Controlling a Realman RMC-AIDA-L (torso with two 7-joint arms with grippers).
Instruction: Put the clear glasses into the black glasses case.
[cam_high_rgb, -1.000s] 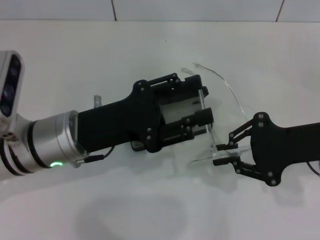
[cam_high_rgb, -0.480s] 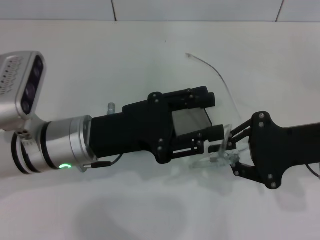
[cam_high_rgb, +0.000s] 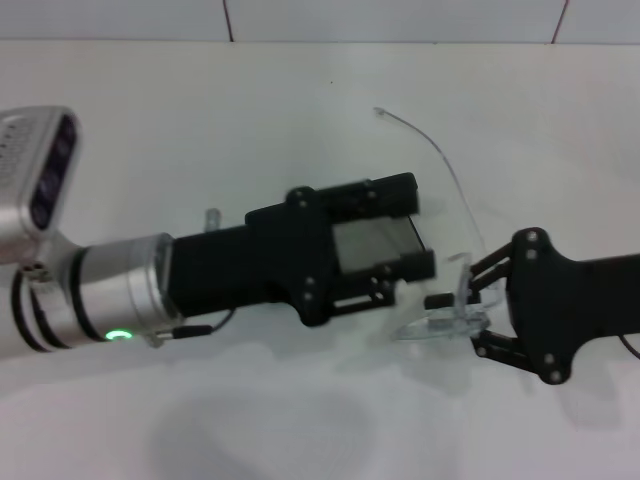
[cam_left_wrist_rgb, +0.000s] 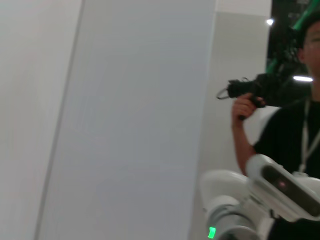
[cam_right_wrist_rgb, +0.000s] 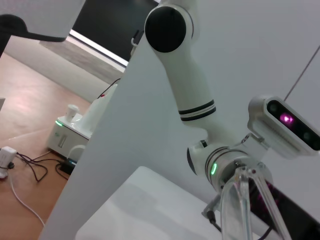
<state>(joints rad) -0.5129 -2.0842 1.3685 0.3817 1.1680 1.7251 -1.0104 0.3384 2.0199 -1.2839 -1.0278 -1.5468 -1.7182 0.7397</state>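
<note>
Near the table's (cam_high_rgb: 150, 120) middle: left gripper (cam_high_rgb: 415, 228) part open high above the case (cam_high_rgb: 375, 240) | right gripper (cam_high_rgb: 470, 315) pinches the glasses (cam_high_rgb: 462, 215) just beside the case, toward the right edge, one temple reaching to the far edge.

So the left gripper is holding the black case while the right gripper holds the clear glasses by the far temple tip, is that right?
Not quite. In the head view the right gripper grips the clear glasses at the near end by the lens; the far temple tip hangs free. The left gripper does not hold the black case.
</note>
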